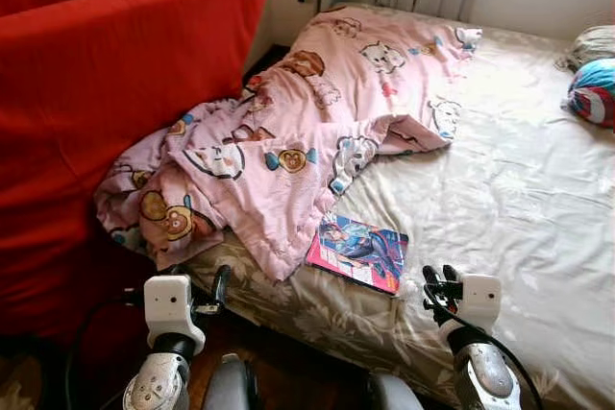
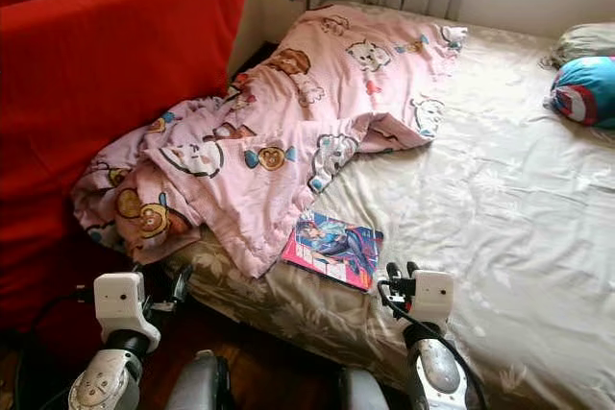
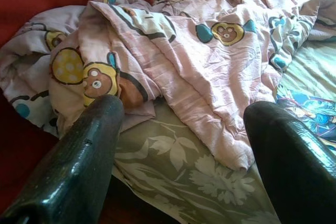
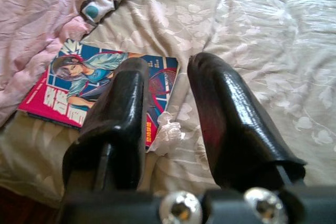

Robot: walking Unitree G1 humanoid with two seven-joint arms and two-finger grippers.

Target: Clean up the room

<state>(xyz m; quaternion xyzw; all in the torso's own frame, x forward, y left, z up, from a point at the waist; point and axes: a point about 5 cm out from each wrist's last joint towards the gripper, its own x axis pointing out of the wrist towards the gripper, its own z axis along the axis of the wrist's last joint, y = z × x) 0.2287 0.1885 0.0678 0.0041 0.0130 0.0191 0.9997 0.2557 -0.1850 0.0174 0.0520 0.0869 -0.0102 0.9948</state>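
- Leftmost, a red sofa fills the upper left of the frame, standing against the bed's left side.
- Left gripper sits at the lower left, just before the bed's near edge. Its fingers are spread wide and hold nothing; the wrist view shows quilt and sheet between them.
- Pink quilt with cartoon prints runs from the upper centre down to the lower left. Its lower end is bunched against the sofa and hangs over the bed edge.
- Comic book lies flat on the sheet at lower centre, cover up. Its upper left corner touches the quilt's hem.
- A white printed flower shows on the sheet, touching the book's near corner, as seen in the right wrist view.
- Right gripper sits at the lower right of centre, just right of the book. Its fingers are parted with a narrow gap and hold nothing.
- Bed with a pale leaf-print sheet occupies the right half of the frame.
- A blue and red cushion lies at the upper right edge, with a grey pillow just behind it.
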